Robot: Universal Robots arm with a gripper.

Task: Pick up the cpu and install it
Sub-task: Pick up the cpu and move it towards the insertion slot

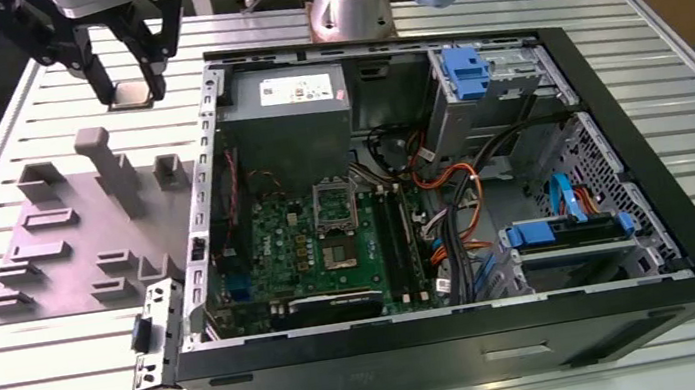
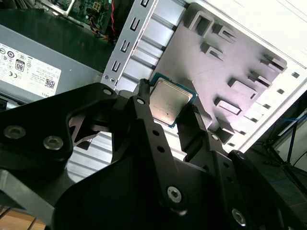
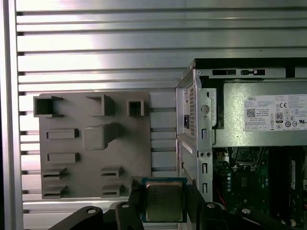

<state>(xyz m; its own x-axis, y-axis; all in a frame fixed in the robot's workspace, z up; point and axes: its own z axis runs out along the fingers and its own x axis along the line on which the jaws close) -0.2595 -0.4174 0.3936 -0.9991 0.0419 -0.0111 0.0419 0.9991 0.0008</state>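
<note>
1. The cpu (image 2: pixel 169 99) is clamped flat between the fingers of the gripper (image 1: pixel 132 87), apparently clear of the slatted table (image 1: pixel 49 376).
2. The pick-up appears done. Installation is still to do.
3. In the exterior view the chip hangs at about 12 o'clock from the moulded plate (image 1: pixel 74 261) and 10 o'clock from the open computer case (image 1: pixel 475 340).
4. The green board (image 1: pixel 314 250) lies inside the case, toward 4 o'clock and well apart.
5. The case's metal side wall (image 1: pixel 206 123) and the power supply (image 1: pixel 289 112) stand between the chip and the board.
6. The plate's upright blocks (image 1: pixel 109 171) rise nearby, and the case is open on top.
</note>
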